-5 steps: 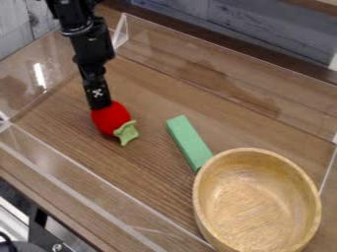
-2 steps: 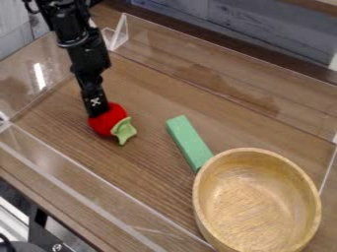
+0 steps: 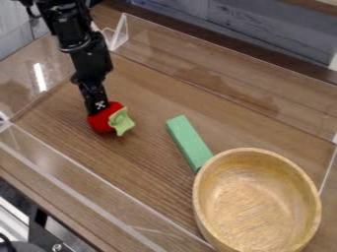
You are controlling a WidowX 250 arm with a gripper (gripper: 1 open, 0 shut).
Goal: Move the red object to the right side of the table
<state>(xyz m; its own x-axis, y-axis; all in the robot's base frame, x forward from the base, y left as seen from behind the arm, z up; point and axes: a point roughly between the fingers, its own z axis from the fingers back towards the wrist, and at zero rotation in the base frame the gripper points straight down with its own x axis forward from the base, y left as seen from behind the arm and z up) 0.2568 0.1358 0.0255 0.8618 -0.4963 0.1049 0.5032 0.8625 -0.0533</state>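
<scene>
Hand [image 3: 99,104] fingertips hidden against red toy fruit [image 3: 105,118]; grip unclear. Arm cut off at top edge.

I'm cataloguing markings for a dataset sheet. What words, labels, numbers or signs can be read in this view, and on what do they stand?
"X": a small white cross-like mark on the black gripper, just above the red object; too small to tell whether it is a letter or a logo.
No readable text on the green block, the wooden bowl or the table.
</scene>
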